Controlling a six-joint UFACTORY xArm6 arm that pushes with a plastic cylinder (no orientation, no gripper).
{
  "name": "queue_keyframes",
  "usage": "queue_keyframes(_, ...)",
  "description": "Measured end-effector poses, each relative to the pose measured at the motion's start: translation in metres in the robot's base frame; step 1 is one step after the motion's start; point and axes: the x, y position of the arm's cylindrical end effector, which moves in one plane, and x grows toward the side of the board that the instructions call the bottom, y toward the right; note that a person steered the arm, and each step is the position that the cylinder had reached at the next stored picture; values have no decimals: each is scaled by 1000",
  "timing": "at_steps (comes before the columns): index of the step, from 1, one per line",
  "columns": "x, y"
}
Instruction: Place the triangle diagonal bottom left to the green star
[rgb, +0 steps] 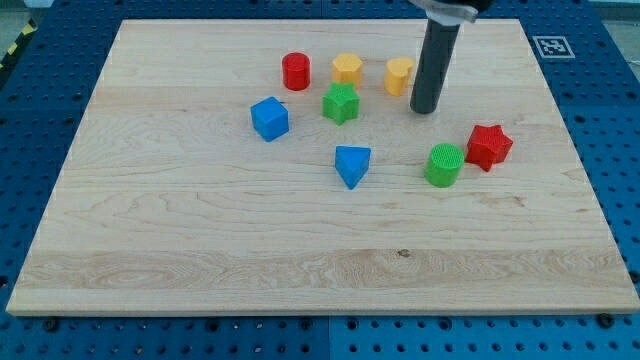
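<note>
A blue triangle (352, 165) lies near the middle of the wooden board (200, 230). The green star (340, 103) sits above it, slightly to the view's left. My tip (424, 108) is at the end of the dark rod, to the view's right of the green star and just right of a yellow block (399, 75). It touches no block that I can see. The triangle is below and to the left of my tip.
A blue cube (269, 118) lies left of the star. A red cylinder (296, 71) and a yellow hexagon (347, 68) sit above the star. A green cylinder (443, 165) and a red star (488, 146) lie at the right.
</note>
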Motion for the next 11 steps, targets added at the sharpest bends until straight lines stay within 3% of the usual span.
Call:
queue_keyframes(1, 12, -25)
queue_keyframes(2, 64, -28)
queue_keyframes(4, 97, -67)
queue_keyframes(6, 97, -133)
queue_keyframes(9, 100, -170)
queue_keyframes(11, 72, -170)
